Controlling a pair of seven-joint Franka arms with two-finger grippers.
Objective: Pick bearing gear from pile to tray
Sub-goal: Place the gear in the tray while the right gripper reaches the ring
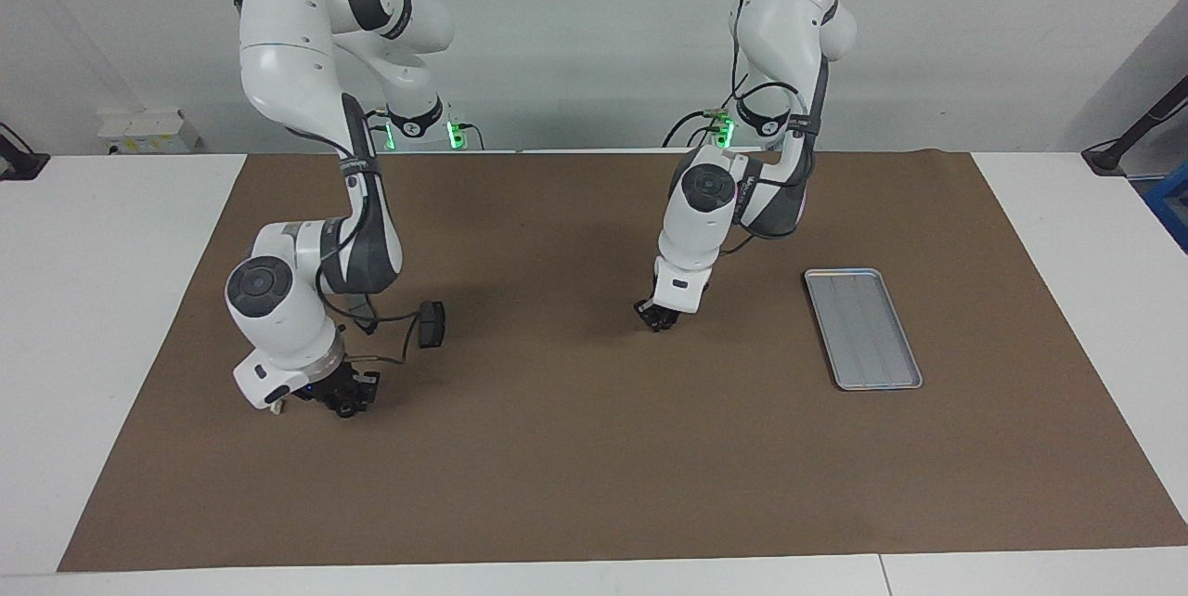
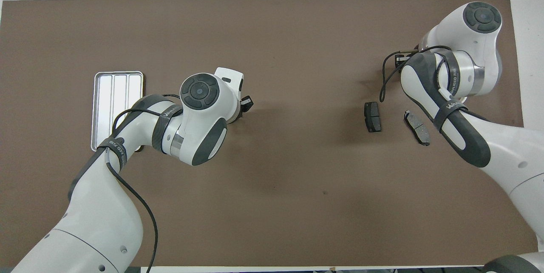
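The silver ridged tray [image 1: 863,329] lies on the brown mat toward the left arm's end; in the overhead view [image 2: 114,90] the left arm covers its near corner. Two dark grey pad-shaped pieces [image 2: 372,116] [image 2: 417,127] lie toward the right arm's end; both show in the facing view [image 1: 432,324]. The white arc and the tiny black round pieces are out of view. My left gripper [image 1: 659,317] hangs low over the mat's middle, beside the tray. My right gripper [image 1: 339,396] is low over the mat beside the pads; in the overhead view its wrist covers it.
The brown mat [image 1: 594,485] covers most of the white table. A tiny dark speck [image 2: 325,192] lies on the mat nearer to the robots. A black cable [image 1: 394,336] loops from the right arm's wrist near the pads.
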